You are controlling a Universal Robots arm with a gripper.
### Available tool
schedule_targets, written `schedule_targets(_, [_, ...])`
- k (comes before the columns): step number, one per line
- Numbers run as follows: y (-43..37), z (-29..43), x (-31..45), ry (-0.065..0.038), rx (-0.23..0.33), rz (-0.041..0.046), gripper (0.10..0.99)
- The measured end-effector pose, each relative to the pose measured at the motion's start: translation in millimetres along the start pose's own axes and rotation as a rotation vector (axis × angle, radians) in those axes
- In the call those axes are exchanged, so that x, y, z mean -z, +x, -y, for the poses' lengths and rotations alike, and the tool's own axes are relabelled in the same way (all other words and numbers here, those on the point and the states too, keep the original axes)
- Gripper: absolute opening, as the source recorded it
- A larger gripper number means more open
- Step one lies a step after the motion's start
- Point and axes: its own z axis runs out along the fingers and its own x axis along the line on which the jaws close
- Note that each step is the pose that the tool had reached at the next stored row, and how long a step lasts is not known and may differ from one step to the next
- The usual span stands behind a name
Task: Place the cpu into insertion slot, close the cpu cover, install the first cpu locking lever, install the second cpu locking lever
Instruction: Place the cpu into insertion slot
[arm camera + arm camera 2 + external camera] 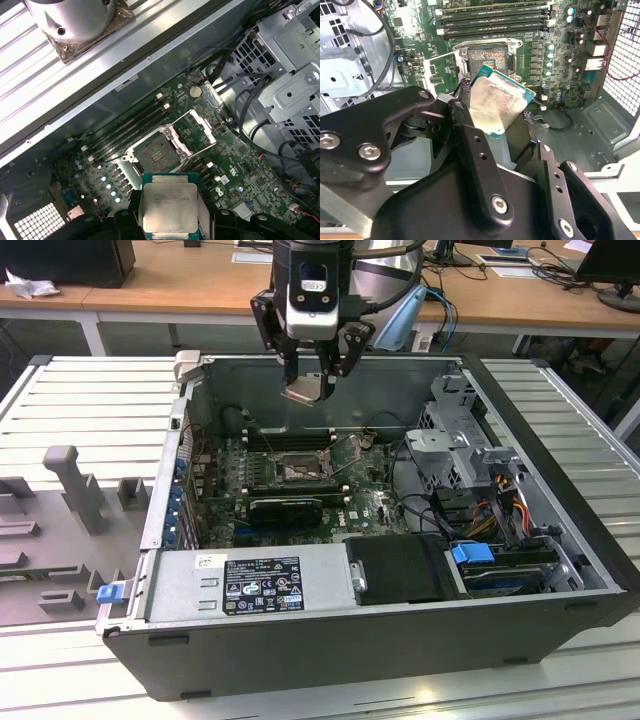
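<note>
Chip (169, 207) sits pinched by its edges in the end effector (312, 388), which hangs over the open computer case (330, 640), with the uncovered socket (156, 155) lying well below it on the green board (375, 505), nearly underneath, and the metal cover (192, 131) folded open beside the socket

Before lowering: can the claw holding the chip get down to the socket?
Probably yes: the socket lies open, its cover flipped back, nothing between it and the claw holding the chip.

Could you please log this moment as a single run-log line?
gripper: shut on thin square silvery-beige cpu | cpu: held in air above green motherboard | square silver-rimmed insertion slot: empty | silver frame cpu cover: open
</note>
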Motion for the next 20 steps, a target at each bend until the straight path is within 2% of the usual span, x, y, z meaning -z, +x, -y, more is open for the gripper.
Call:
schedule_targets(2, [0.0, 0.0, -0.1, 0.0, -0.011, 0.001, 0.529])
schedule_targets(6, [0.0, 0.0, -0.5, -0.001, -0.068, 0.0061, 0.529])
schedule_targets(11, [-0.1, 0.2, -2.7, -0.005, -0.237, 0.0211, 0.529])
schedule_targets(16, [-0.1, 0.3, -3.4, -0.007, -0.325, 0.0289, 0.529])
schedule_targets(18, [-0.1, 0.3, -3.8, -0.008, -0.382, 0.0339, 0.529])
schedule_targets(20, [-0.1, 0.4, -5.0, -0.005, -0.395, 0.0323, 0.529])
